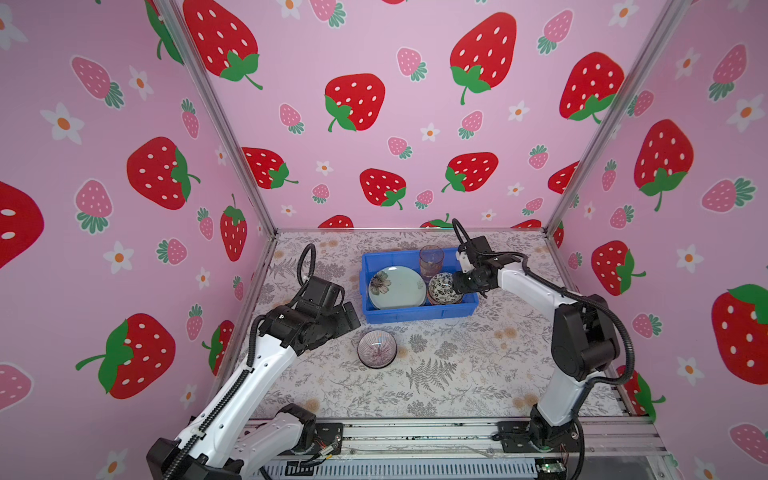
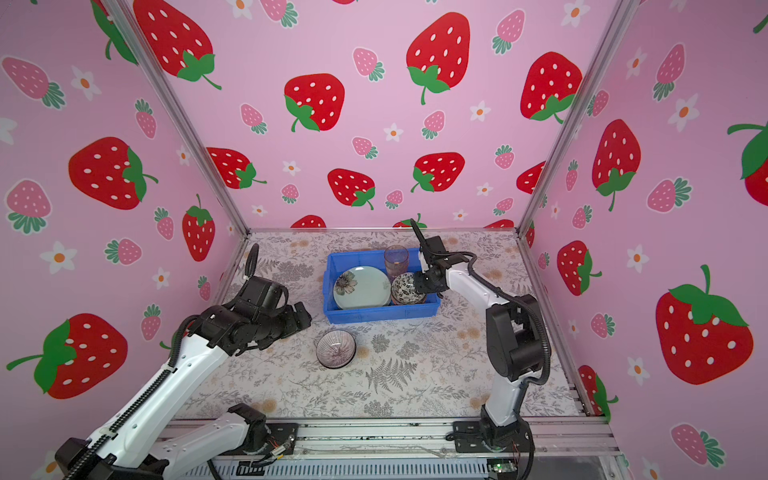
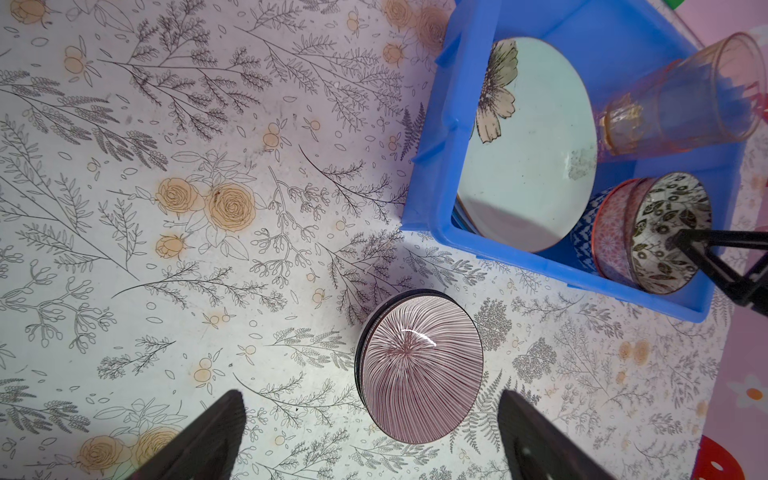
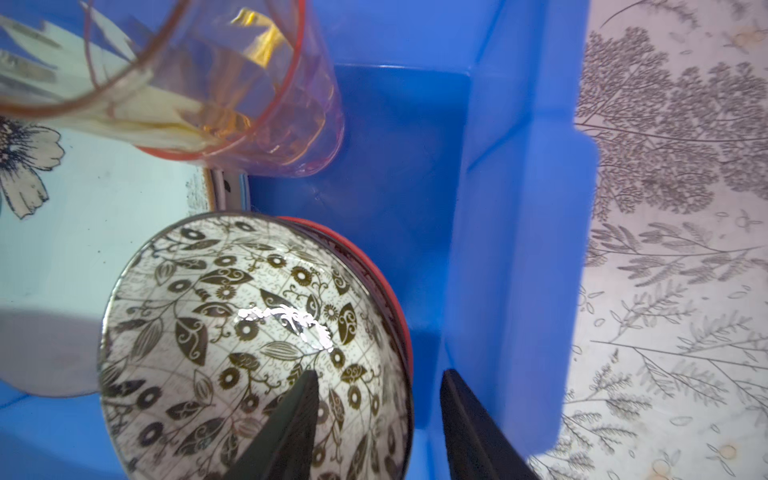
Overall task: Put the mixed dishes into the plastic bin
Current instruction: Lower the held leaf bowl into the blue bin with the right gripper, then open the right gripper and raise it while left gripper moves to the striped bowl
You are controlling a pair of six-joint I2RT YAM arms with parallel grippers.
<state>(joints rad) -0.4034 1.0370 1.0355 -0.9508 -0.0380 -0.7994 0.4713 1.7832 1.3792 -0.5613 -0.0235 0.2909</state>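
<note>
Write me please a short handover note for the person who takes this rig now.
Left pincer: open, empty, above the table near the striped bowl.
Right pincer: open, straddling the rim of the black-floral bowl in the blue bin.
Done: green plate, clear tumbler and stacked bowls are in the bin.
To do: striped bowl, on the table in front of the bin.

In a top view, the right end effector (image 1: pixel 457 279) hides its own fingertips behind its wrist, so its hold can't be read there. Under the black-floral bowl (image 3: pixel 660 208) at those tips, the orange bowl (image 3: pixel 611 241) and blue-white bowl (image 3: pixel 582 245) show only slivers. Just beyond, the tumbler (image 4: pixel 257 104) is cropped by the picture's edge. Beside it, a lower plate (image 4: pixel 219 187) shows only its rim.
</note>
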